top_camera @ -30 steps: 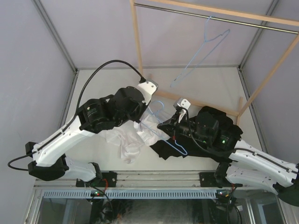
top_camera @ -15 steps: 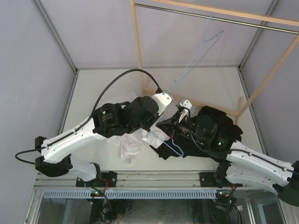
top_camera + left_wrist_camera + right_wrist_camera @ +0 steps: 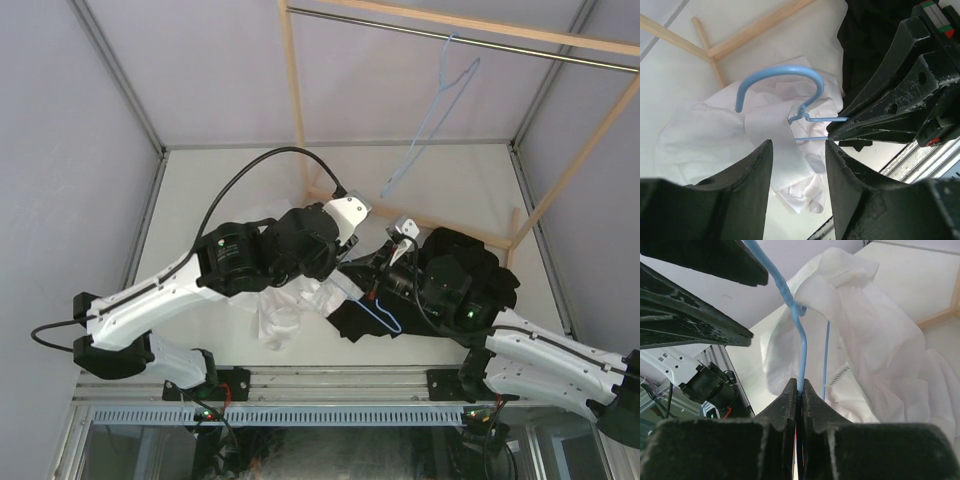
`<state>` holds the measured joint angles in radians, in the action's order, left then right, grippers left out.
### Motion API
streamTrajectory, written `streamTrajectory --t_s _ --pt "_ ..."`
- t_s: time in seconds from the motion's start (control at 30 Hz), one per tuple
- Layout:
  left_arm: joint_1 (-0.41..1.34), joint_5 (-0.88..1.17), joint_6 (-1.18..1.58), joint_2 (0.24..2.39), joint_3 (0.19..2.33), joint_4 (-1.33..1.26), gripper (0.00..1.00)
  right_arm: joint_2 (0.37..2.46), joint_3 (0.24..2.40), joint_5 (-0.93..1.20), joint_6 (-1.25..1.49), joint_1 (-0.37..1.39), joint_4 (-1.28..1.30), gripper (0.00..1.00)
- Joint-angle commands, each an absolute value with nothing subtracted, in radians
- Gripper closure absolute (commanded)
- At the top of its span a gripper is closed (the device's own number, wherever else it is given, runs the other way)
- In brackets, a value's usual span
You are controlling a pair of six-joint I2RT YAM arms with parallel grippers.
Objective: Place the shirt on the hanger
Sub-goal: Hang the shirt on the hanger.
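Observation:
The white shirt (image 3: 278, 312) lies crumpled on the table under my left arm, and part of it is draped over a blue wire hanger (image 3: 382, 315). In the right wrist view my right gripper (image 3: 800, 390) is shut on the hanger's wire (image 3: 799, 340), with the shirt (image 3: 865, 335) hanging over it. In the left wrist view the hanger's hook (image 3: 782, 75) sticks up out of the shirt (image 3: 700, 135). My left gripper (image 3: 797, 147) is open, with a strip of the white fabric showing between its jaws. The two grippers are close together above the table's middle.
A black garment (image 3: 455, 270) lies under my right arm (image 3: 540, 345). A wooden rack (image 3: 293, 100) with a metal rail stands at the back, and a second blue hanger (image 3: 437, 105) hangs from the rail. The rack's base bars (image 3: 715, 50) are on the table behind the shirt.
My left arm has swung right to meet the right gripper and the hanger. The shirt's edge has been pulled right with it. The hanger on the rail has swung.

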<state>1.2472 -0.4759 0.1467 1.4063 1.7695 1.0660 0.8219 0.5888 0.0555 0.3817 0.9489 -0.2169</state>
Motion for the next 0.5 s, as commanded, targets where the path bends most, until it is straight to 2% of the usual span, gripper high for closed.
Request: streamTrajectory --t_s 0.0,0.17,0.47 --pt "1.252 -0.514 0.155 1.336 1.756 1.034 0.49 0.815 0.593 0.059 0.405 0.936 -0.344 1.00" --pt "1.253 -0.519 0.146 1.247 1.691 0.989 0.45 0.813 0.545 0.065 0.415 0.933 -0.454 1.00" --pt "1.252 -0.588 -0.046 0.943 1.474 0.824 0.29 0.822 0.458 0.138 0.435 0.922 -0.687 1.00"
